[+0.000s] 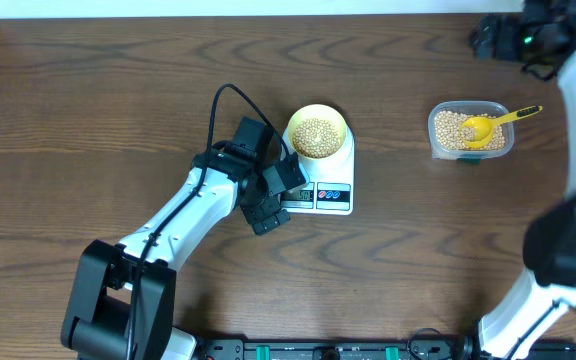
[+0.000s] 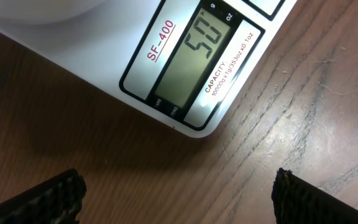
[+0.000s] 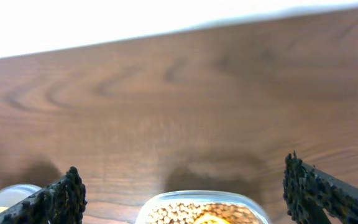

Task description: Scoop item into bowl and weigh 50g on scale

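With left and right jaws wide and empty, any nudge from the left jaws, just beside the white rectangular digital scale [image 1: 334, 172] reading 50, could spill the small tan round beans [image 1: 316, 137] from the pale yellow-green round bowl [image 1: 341, 121] on its platform.

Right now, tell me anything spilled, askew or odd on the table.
Nothing stands out. The bowl sits squarely on the scale, beans inside; the scoop rests in the tub; no loose beans show on the table.
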`<state>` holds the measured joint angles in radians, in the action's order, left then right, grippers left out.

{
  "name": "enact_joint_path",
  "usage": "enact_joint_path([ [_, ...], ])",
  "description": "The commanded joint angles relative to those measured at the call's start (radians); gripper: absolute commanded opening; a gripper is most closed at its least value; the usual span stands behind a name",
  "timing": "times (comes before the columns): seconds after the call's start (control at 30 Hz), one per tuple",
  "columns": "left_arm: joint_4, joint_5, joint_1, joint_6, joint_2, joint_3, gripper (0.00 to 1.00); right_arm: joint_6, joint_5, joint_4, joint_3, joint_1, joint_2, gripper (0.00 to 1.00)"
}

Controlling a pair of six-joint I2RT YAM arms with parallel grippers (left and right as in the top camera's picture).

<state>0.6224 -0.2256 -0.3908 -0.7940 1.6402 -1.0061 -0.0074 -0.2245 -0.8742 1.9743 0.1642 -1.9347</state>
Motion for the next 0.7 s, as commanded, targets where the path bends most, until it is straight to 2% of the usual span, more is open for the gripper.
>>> enact_joint_path([
  [0.0,0.000,0.010,-0.001,-0.017,0.007,0.006,0.98,-0.057,0.017,0.005,-0.064,-0.008,0.183,0.99],
  [0.07,0.000,0.010,-0.001,-0.017,0.007,0.006,0.98,-0.097,0.021,0.024,-0.169,-0.009,0.277,0.99],
  [0.33,0.000,0.010,-0.001,-0.017,0.006,0.006,0.98,-0.098,0.035,0.200,-0.692,-0.009,0.621,0.99],
  [0.67,0.000,0.010,-0.001,-0.017,0.006,0.006,0.98,-0.008,0.031,0.628,-1.253,-0.045,0.849,0.99],
])
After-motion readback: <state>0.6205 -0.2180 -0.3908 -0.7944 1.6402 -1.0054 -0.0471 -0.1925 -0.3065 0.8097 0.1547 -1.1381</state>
